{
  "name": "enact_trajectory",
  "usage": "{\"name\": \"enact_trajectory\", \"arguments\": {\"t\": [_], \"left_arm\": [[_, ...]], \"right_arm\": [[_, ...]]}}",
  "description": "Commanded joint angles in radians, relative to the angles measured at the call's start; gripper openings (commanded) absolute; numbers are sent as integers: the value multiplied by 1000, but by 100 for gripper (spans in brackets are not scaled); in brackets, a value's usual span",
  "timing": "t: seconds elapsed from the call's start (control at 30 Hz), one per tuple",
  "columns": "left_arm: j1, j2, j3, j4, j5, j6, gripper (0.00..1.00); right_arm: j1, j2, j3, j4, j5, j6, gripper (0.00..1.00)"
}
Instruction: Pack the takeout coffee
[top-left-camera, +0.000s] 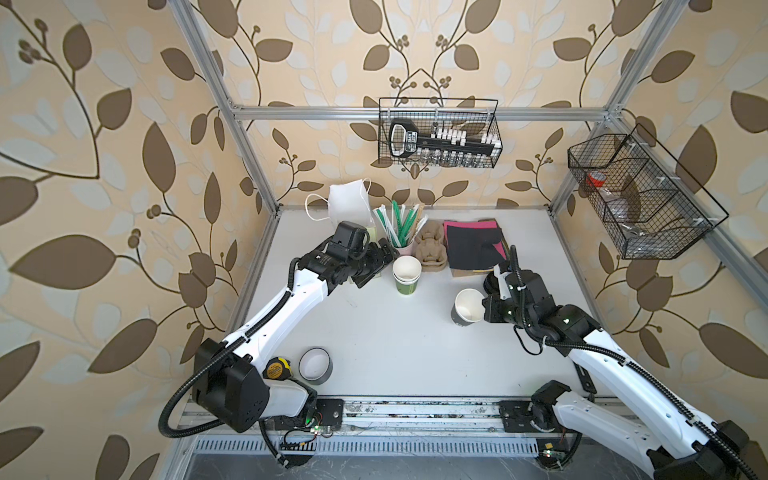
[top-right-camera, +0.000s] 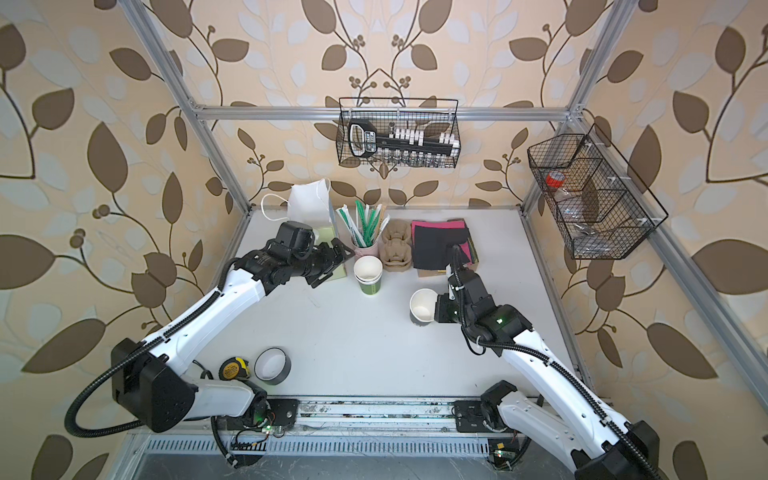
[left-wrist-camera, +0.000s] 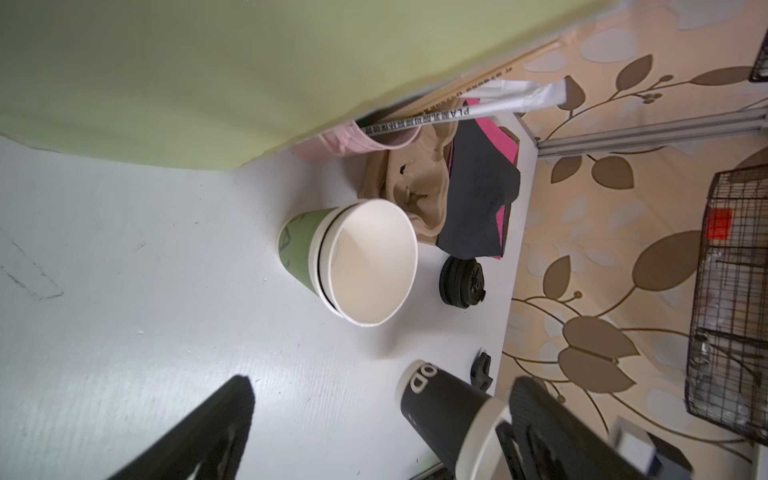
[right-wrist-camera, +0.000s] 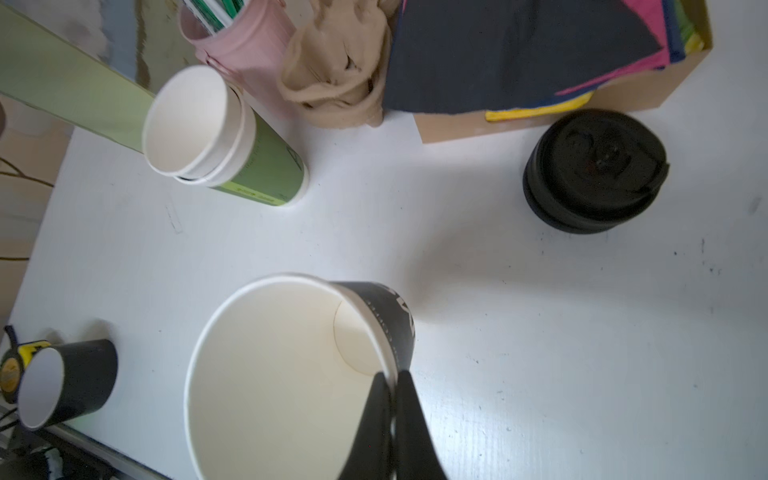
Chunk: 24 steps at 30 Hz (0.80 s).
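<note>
While right gripper (right-wrist-camera: 390, 380) is clamped tight on the rim of the takeout coffee cup (right-wrist-camera: 282, 374), one finger inside the wall & one outside, entry reads: cup held tilted above table (top-left-camera: 374, 332), right of centre, dark outside, white inside, no lid on. Lids: black lids (right-wrist-camera: 594, 170) stacked near the cup, not touching it, just beside napkin box (right-wrist-camera: 623, 99). Left gripper (top-left-camera: 376, 266): jaws at full spread, nothing in them, hovering by pink straw pot (top-left-camera: 403, 249) and green cup stack (top-left-camera: 407, 276), well apart from item. Step in hand, est.: set cup down on table. Handling notes: paper rim is thin, so a hard pinch may oval it & spoil lid fit; set cup vertical, base flat on table. Finger inside rim blocks a lid, so regrip on outer wall before lid goes down. Press lid evenly round the edge. Pulp carrier (top-left-camera: 430, 247) behind green stack is prob. the dest., though whether its wells are free is hard to tell.
</note>
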<state>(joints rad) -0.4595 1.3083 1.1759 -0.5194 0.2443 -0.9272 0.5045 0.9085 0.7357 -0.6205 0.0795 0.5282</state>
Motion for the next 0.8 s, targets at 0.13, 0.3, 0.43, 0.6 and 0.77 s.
{"name": "enact_trajectory", "arguments": {"t": [0.13, 0.3, 0.43, 0.6, 0.77], "left_arm": [[-158, -42, -74, 11, -31, -93, 98], [-209, 18, -79, 51, -47, -122, 98], [-224, 81, -67, 83, -42, -131, 98], [-231, 182, -35, 108, -54, -128, 98], [-231, 267, -2, 131, -59, -133, 97]], "right_arm": [[12, 20, -117, 97, 54, 48, 0], [34, 39, -125, 105, 79, 56, 0], [37, 20, -111, 91, 92, 63, 0], [40, 13, -65, 61, 87, 55, 9], [41, 31, -54, 53, 75, 46, 22]]}}
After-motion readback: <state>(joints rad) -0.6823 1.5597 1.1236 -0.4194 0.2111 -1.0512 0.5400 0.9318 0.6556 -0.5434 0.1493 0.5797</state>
